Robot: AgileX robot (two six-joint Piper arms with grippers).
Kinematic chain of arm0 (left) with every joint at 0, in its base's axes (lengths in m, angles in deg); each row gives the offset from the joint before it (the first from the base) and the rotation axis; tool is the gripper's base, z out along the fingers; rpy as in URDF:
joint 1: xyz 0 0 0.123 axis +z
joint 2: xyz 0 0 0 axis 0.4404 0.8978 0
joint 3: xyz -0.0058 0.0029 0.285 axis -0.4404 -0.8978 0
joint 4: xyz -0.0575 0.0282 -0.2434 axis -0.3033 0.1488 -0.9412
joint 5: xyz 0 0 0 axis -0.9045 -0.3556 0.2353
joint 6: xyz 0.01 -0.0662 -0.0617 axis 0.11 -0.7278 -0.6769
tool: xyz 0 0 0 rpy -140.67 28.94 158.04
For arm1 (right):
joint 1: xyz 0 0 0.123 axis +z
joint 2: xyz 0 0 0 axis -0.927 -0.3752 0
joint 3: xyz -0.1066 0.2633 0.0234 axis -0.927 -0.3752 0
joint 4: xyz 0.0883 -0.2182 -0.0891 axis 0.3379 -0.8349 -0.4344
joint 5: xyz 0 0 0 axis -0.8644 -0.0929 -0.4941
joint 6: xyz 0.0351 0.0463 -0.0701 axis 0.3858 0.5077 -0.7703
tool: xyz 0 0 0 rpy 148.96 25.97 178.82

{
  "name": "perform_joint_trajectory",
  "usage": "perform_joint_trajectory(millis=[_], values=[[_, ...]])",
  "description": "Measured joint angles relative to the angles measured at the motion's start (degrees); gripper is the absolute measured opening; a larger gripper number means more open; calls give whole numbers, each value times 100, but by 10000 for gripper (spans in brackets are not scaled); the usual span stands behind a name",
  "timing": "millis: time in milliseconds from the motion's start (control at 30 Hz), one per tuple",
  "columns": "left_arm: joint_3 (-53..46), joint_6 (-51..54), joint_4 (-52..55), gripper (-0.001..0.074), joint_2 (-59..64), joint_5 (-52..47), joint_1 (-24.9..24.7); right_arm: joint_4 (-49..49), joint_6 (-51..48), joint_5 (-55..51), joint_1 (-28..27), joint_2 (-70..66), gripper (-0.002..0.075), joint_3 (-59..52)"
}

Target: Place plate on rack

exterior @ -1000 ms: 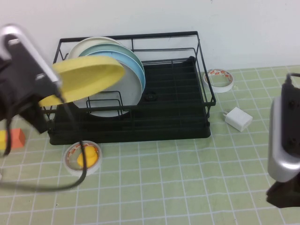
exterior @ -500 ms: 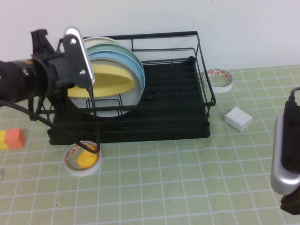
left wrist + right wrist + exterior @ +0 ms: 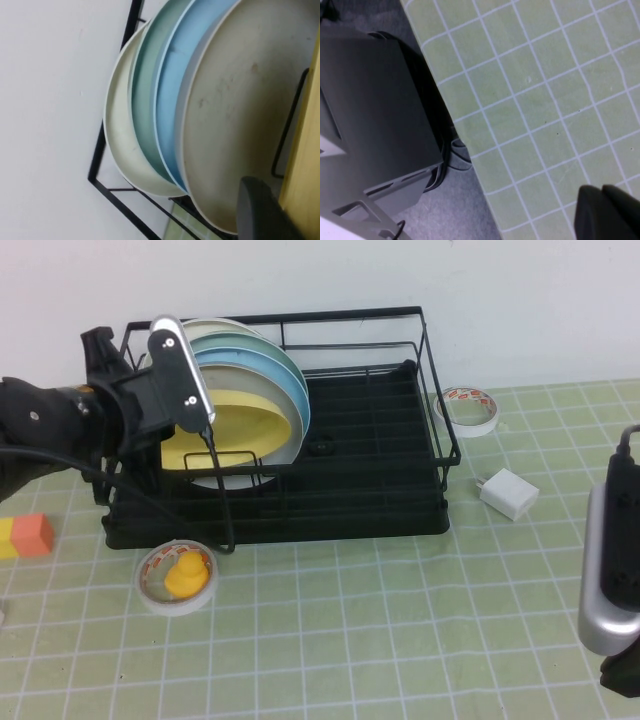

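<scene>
The round pale-yellow plastic plate (image 3: 240, 425) is seen at the left of the high view, inside the left end of the large black wire dish rack (image 3: 400, 420). It is tipped steeply on edge, its face leaning toward the row of plates already standing there, a greyish plate (image 3: 288, 375) foremost and a cream plate (image 3: 205, 330) behind. The left gripper (image 3: 178, 435) is placed at the plate's left rim, at the rack's left rail, and its fingers are judged to be clamped on that rim, since the plate is carried above the slotted base. In the left wrist view the yellow edge (image 3: 305, 150) is found along the right border, just beside a greyish plate (image 3: 240, 110) and the blue one (image 3: 180, 85).

The coming move is taken to turn on one relation: the plate extends rightward from the fingers, with its diameter nearly parallel to the standing plates, so a lowering into the free slot in front of them is called for.

The right gripper (image 3: 610, 210) is parked off the lower right corner of the green gridded mat (image 3: 545, 100); its fingers look closed together, empty.
</scene>
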Motion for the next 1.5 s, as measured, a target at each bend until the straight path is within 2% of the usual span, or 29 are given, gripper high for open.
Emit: perform_joint_trajectory(millis=[67, 133, 267, 333, 533, 667, 833, 900, 1033, 1167, 1300, 1500], values=[[0, -52, -117, 108, 12, 23, 0, -35, 0, 0, 0, 0, 0, 0], [0, -142, -263, 164, 25, 141, 0, -59, 0, 0, 0, 0, 0, 0], [0, -444, -392, 327, 36, 640, -12, -78, 0, 0, 0, 0, 0, 0], [0, -520, -422, 377, 11, 954, -71, -78, 26, 0, 0, 0, 0, 0], [5, -595, -535, 404, -177, 2121, -505, -151, 154, 0, 0, 10, 0, 0], [5, -579, -1227, 338, -424, 2539, -829, -391, 407, 0, 0, 182, 0, 0], [5, -313, -3045, 85, -996, 2752, -1095, -1347, 1132, 0, 0, 743, 0, 0], [5, -257, -3797, 38, -1275, 2780, -1111, -1748, 1462, 0, 0, 1011, 0, 0], [5, -192, -4896, 7, -1977, 2950, -1111, -2324, 2061, 110, 0, 1634, 0, 0], [5, -185, -5547, 1, -2670, 2925, -1111, -2390, 2211, 727, 0, 2318, 0, -268], [5, -185, -6009, 0, -3387, 2796, -1111, -2350, 2249, 1356, 0, 2977, 0, -1036], [-34, -88, -6100, 0, -4177, 2770, -1111, -1780, 2251, 2388, 0, 3615, 0, -2627]])
